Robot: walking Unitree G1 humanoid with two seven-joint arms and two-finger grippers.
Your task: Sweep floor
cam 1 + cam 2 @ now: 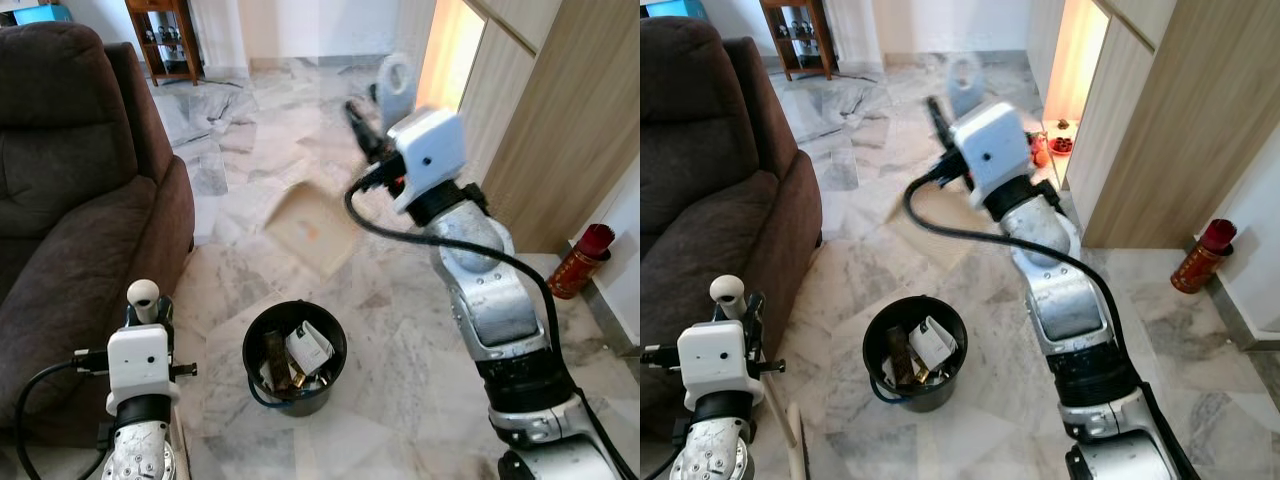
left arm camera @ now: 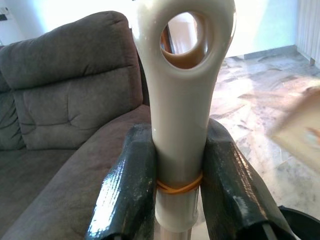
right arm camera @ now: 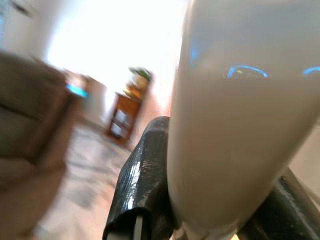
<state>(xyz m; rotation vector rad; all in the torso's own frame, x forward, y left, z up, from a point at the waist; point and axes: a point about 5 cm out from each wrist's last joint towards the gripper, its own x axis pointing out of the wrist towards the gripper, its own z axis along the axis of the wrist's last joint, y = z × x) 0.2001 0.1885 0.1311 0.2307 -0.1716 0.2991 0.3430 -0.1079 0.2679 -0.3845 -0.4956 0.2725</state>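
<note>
Over the marble floor [image 1: 400, 330], the right claw [image 1: 375, 125] is clenched on the handle of a cream dustpan [image 1: 312, 230], held raised and tilted beyond the black bin [image 1: 294, 357]. The left claw [image 2: 180, 200] grips a broom handle [image 2: 182, 100] low beside the sofa [image 1: 70, 200]. The bin already holds rubbish, so I judge the sweeping largely done, with emptying or stowing left. A red container [image 1: 580, 260] stands by the wall.
</note>
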